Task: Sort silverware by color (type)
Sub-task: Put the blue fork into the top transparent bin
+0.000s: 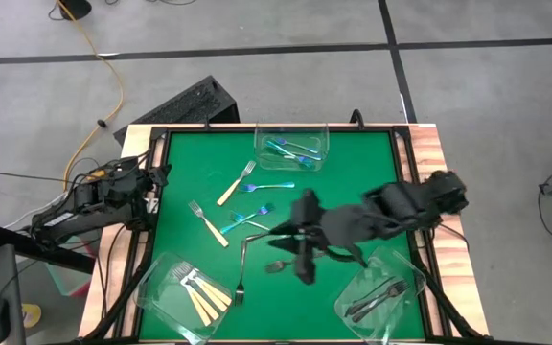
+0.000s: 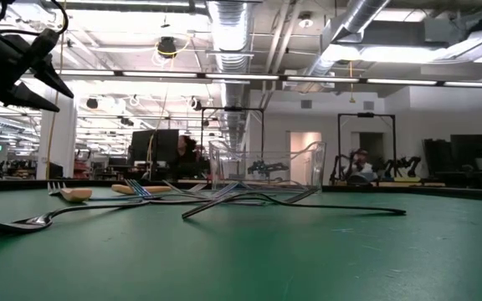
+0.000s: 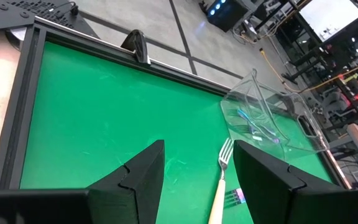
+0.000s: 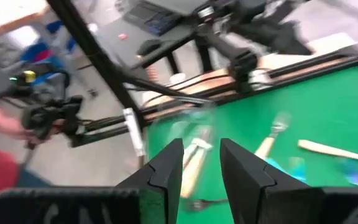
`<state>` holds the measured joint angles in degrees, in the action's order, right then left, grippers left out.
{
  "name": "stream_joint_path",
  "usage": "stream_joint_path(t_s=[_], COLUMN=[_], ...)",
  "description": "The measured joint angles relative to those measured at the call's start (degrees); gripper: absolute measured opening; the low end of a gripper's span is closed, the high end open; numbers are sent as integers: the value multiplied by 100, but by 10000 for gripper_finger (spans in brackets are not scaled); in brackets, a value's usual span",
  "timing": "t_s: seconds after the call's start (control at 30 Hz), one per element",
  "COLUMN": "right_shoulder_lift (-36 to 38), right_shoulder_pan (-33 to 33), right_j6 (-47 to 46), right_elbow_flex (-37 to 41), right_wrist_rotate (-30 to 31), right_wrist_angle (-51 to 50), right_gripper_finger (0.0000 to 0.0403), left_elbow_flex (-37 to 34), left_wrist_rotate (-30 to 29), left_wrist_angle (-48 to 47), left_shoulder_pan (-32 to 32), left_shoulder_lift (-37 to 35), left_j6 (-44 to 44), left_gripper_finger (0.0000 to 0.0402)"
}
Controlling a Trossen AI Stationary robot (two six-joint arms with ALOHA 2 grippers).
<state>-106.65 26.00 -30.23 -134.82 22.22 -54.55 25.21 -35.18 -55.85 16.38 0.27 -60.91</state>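
The right gripper (image 1: pixel 305 273), fingers parted and empty, hovers beside the long dark grey metal fork (image 1: pixel 241 268), lying lengthwise just leftward.

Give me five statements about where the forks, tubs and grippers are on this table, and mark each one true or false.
1. The tub at the far edge holds blue-handled forks. True.
2. The tub at the near left corner holds dark metal forks. False: it holds tan-handled forks.
3. The left gripper is open and holds nothing. True.
4. Every fork is already in a tub. False: several forks still lie loose on the green mat, among them a tan-handled fork.
5. The right gripper hangs over the mat beside the near right tub. True.
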Motion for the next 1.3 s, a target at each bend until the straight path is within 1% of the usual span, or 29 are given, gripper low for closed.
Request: stream_joint_path(t_s=[0.1,0.17,0.33,0.53,0.63,0.7,0.9,1.0,1.13,1.23,1.3], right_shoulder_lift=[261,413,710,822,813,820,990,1247,1707,2111,2361], right_shoulder_pan=[392,675,1563,2705,3116,3244,3355,3365,3337,3188,3076], right_j6=[-122,-293,-1101,-2059,-2369,-2361,-1793,-1434,-983,-564,-300], right_elbow_flex=[0,0,0,0,3,29,46,44,44,38,35], right_wrist_rotate=[744,1116,2072,3767,4350,4537,4548,4541,4592,4798,4816], right_wrist_angle=[-535,-884,-1997,-3136,-3535,-3530,-3547,-3545,-3547,-3545,-3547], right_gripper_finger=[127,127,127,127,127,127,127,127,127,127,127], left_elbow_flex=[0,0,0,0,0,0,0,0,0,0,0], left_wrist_rotate=[30,32,4,-30,-18,1,-3,-14,-174,-213,-213], left_wrist_angle=[0,0,2,0,-25,-24,-24,-24,-24,-24,-24], left_shoulder_pan=[-1,-1,-2,-1,0,-2,-2,-2,-2,-2,-2], left_shoulder_lift=[0,0,0,0,0,0,0,0,0,0,0], left_j6=[-8,-8,-2,18,18,20,15,-117,-135,-197,-205], left_gripper_finger=[176,176,176,176,176,176,176,176,176,176,176])
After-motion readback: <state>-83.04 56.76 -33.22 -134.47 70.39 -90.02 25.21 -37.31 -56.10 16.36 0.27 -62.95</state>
